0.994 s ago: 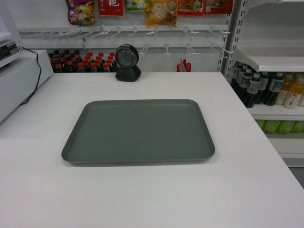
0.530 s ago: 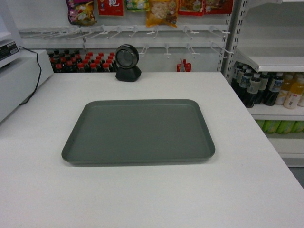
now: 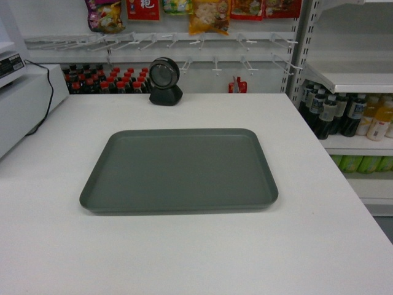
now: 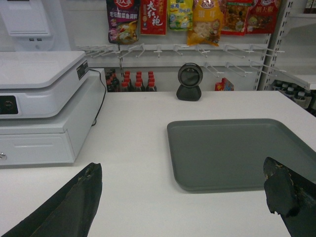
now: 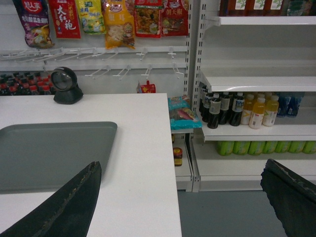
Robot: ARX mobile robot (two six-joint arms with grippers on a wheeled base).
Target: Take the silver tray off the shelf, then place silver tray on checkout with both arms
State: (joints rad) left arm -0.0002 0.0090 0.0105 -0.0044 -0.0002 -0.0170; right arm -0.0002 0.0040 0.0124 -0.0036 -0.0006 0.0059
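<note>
The left gripper (image 4: 182,200) gapes wide and empty and is held back from the tray. The tray (image 3: 179,171) lies flat mid-counter; it looks stiff, light and slick, so I'd pinch the low rim on both short sides. The right gripper (image 5: 180,197) is equally wide, empty. Neither arm shows from the head; not even fingertips are visible.

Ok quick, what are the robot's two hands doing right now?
Left gripper: open, holding nothing, back from the tray.
Right gripper: open, holding nothing.
</note>
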